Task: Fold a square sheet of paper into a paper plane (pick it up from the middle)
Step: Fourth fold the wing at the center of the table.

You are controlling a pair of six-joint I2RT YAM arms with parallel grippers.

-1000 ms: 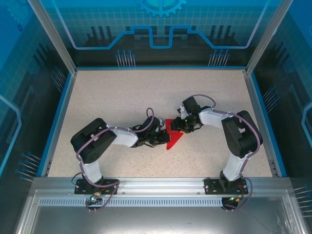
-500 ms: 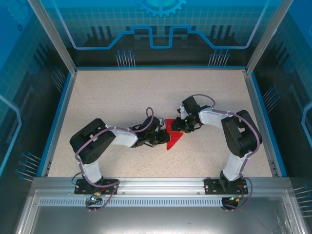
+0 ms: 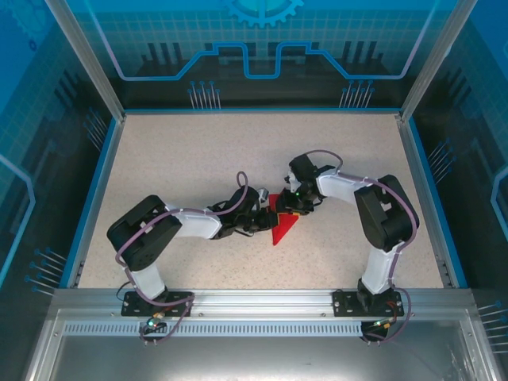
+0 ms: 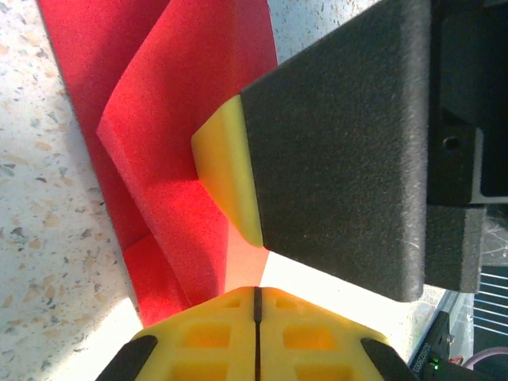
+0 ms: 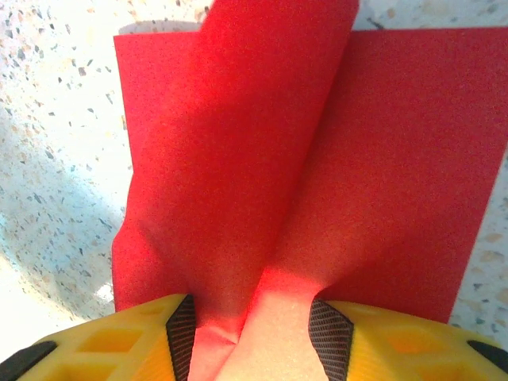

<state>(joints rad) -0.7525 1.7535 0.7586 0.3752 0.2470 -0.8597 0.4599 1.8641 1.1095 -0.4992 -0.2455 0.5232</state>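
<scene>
My right claw (image 3: pixel 290 206) has stayed about in place, pinched nearly closed on a raised fold of the paper (image 3: pixel 283 228), so the crease is probably forming. My left claw (image 4: pixel 258 309) sits fully closed, tips touching the paper mid-tabletop (image 3: pixel 198 159).

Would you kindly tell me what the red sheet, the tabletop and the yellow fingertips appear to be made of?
Red sheet: thin matte paper, judging by its soft curl and sharp creases. Tabletop: a hard speckled surface, beige with dark flecks, perhaps laminate or stone composite. Yellow fingertips: smooth moulded or printed plastic with recessed cells, possibly rubbery; the look leaves it open.
</scene>
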